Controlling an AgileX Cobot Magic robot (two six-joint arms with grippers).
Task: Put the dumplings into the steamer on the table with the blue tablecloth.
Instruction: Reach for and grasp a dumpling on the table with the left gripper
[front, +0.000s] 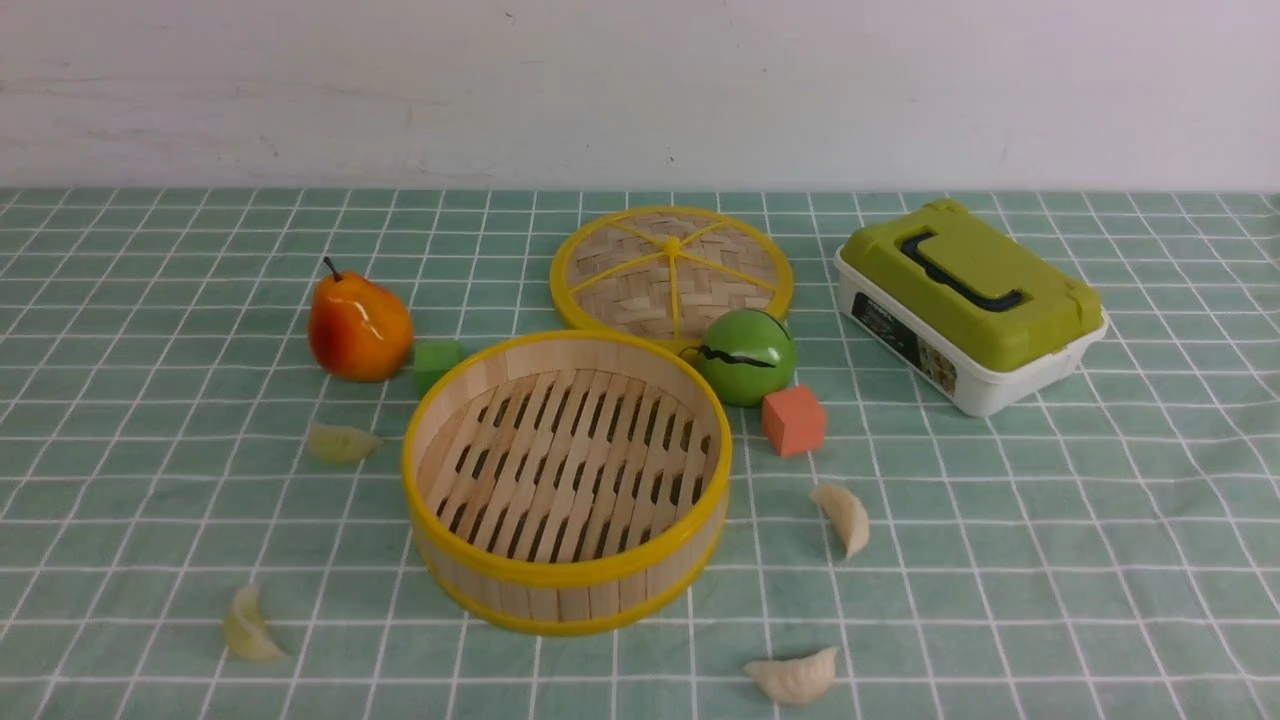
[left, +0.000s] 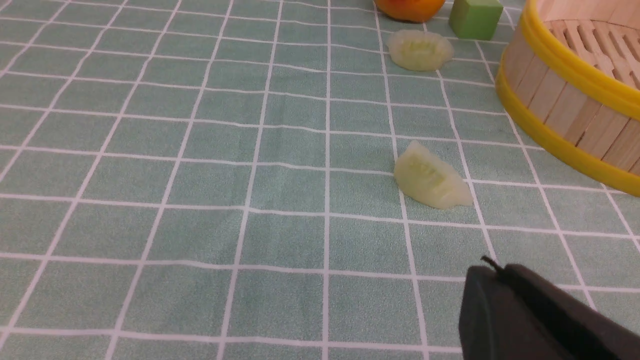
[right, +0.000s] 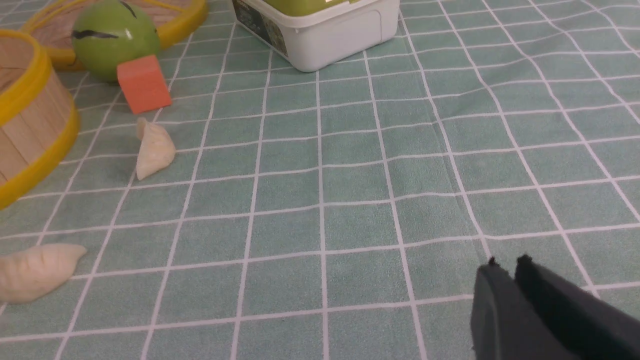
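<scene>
I am holding my left pincer (left: 495, 267) over the blue tablecloth (front: 1000, 560) with its dark jaws pressed together and nothing between them. My right pincer (right: 507, 262) is hanging the same way on the other side, closed and gripping nothing. The steamer (front: 570, 600) is sitting upright in the middle of the table (front: 120, 300), its slatted bottom showing bare. Four pieces are lying on the cloth around it, none touching it. One yellow-green dumpling (front: 340, 442) is lying to its left, near the green cube (front: 437, 363) and the pear (front: 358, 325). A second yellow-green dumpling (front: 250, 628) is lying nearer to me on the left, the closest one ahead of my left pincer. A white dumpling (front: 845, 518) is lying to the steamer's right, just on my side of the orange cube (front: 794, 420). A second white dumpling (front: 797, 677) is lying nearest to me, right of the steamer's front. Behind the steamer the woven lid (front: 672, 270) is lying flat with the green ball (front: 745, 355) sitting at its near edge, and the green-lidded box (front: 970, 300) is standing well off to the right.
</scene>
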